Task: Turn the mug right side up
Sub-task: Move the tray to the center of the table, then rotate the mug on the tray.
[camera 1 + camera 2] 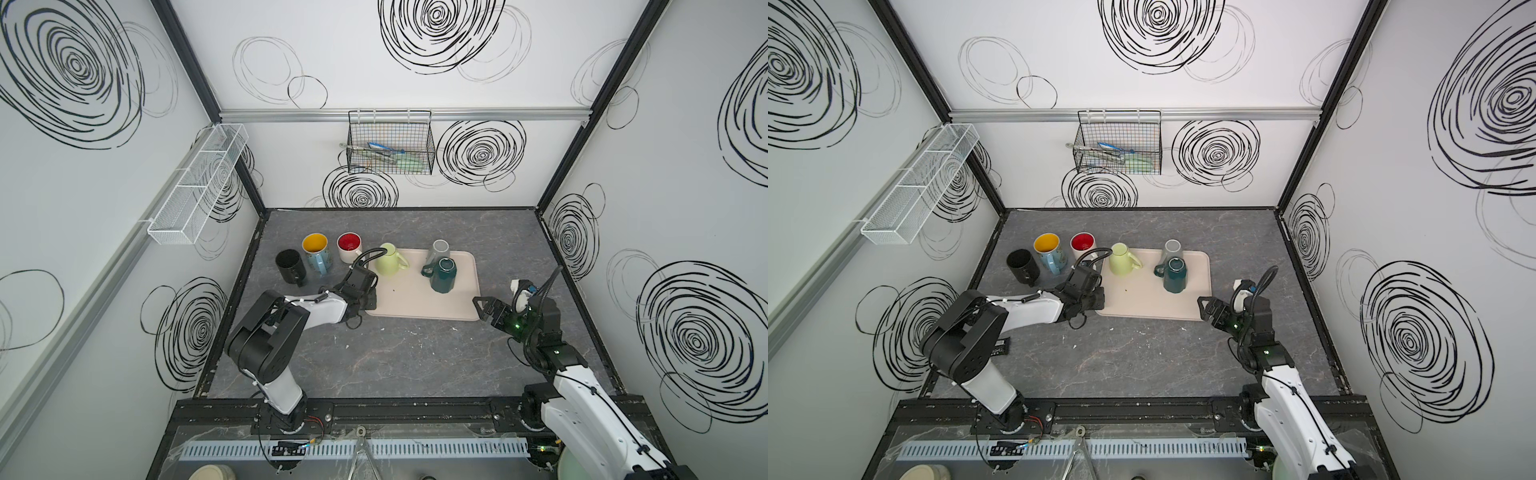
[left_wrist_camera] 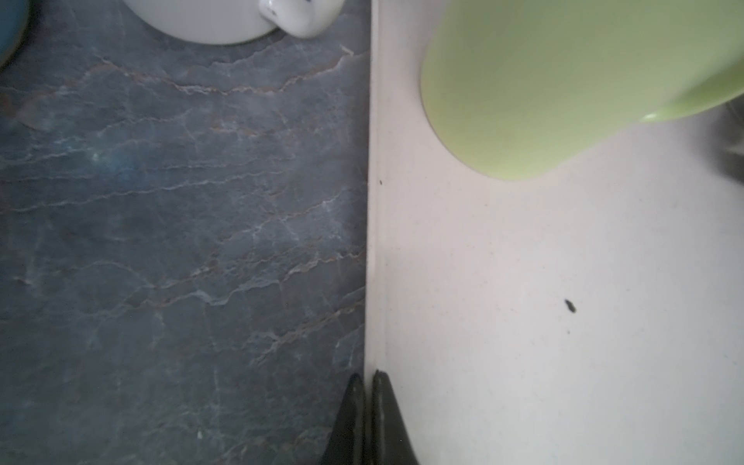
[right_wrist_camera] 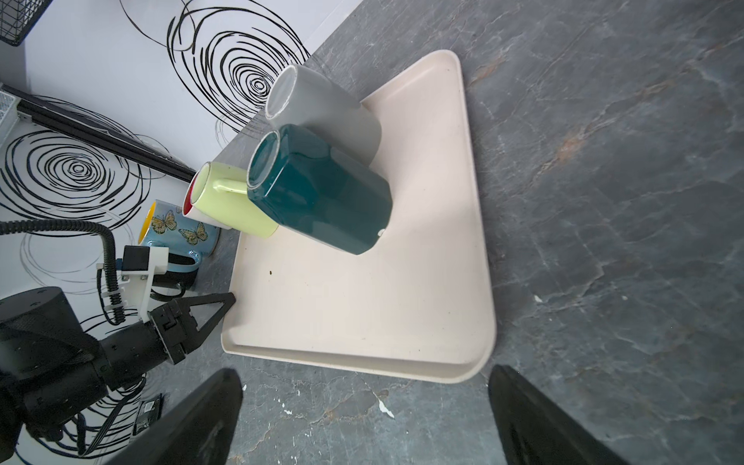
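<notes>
Three mugs stand upside down at the back of the beige tray [image 1: 415, 305]: a light green mug [image 1: 388, 259] [image 2: 543, 80], a grey mug [image 1: 439, 249] [image 3: 322, 108] and, in front of the grey one, a dark teal mug [image 1: 444, 274] [image 3: 322, 193]. My left gripper [image 1: 371, 303] [image 2: 365, 376] is shut with one finger on each side of the tray's left rim, near its front corner. My right gripper [image 1: 482, 307] [image 3: 364, 374] stands open and empty over the table, just before the tray's front right corner.
Left of the tray three mugs stand upright: a black mug [image 1: 291, 266], a blue butterfly mug [image 1: 316, 253] and a white mug with a red inside [image 1: 349, 246]. A black wire basket [image 1: 390, 145] and a white mesh shelf [image 1: 199, 187] hang on the walls.
</notes>
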Controlling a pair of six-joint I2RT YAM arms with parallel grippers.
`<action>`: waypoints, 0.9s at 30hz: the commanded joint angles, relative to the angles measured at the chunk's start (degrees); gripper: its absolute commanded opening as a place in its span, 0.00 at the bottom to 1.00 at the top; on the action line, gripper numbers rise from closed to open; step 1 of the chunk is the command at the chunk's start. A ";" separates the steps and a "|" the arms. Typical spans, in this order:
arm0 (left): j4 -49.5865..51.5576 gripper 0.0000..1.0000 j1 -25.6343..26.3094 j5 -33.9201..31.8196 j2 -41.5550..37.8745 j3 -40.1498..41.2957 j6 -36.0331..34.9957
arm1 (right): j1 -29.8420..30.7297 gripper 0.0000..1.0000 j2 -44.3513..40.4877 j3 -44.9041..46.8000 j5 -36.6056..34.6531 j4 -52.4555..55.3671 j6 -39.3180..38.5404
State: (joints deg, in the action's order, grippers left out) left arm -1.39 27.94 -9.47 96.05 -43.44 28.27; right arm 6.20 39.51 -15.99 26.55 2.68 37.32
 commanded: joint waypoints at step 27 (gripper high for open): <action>12.92 0.85 12.30 4.38 1.97 -24.64 -5.74 | -0.22 1.00 -4.93 1.84 1.45 -0.58 0.52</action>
State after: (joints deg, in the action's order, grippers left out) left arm 13.10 38.63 -6.39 95.18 -63.07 28.38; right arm 6.20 35.57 -14.96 27.49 2.22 37.63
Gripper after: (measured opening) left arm 0.855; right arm 0.999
